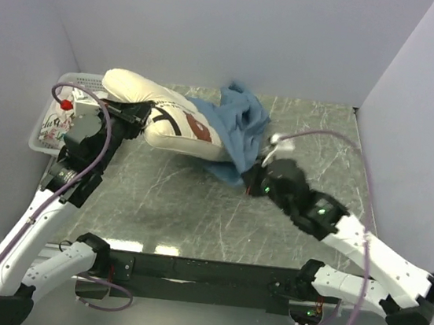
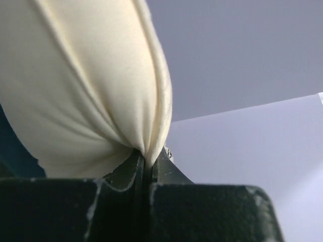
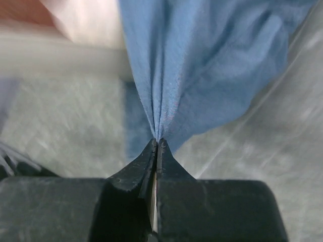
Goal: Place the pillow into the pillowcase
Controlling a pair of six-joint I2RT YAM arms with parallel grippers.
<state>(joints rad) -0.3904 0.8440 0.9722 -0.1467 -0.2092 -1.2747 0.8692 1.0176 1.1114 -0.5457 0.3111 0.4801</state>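
Observation:
The cream pillow (image 1: 156,111) with its brown bear print is held up above the table, its right end inside the blue pillowcase (image 1: 241,126). My left gripper (image 1: 142,112) is shut on a pinch of the pillow's cream fabric (image 2: 91,85), seen close in the left wrist view. My right gripper (image 1: 253,175) is shut on the lower edge of the pillowcase (image 3: 202,65), with the blue cloth fanning out from its closed fingertips (image 3: 158,143). The pillow shows blurred at the upper left of the right wrist view (image 3: 91,25).
A white basket (image 1: 50,122) holding patterned cloths stands at the back left by the wall. Purple cables loop over both arms. The marbled grey tabletop (image 1: 195,207) lies between the arms, and walls close in the back and sides.

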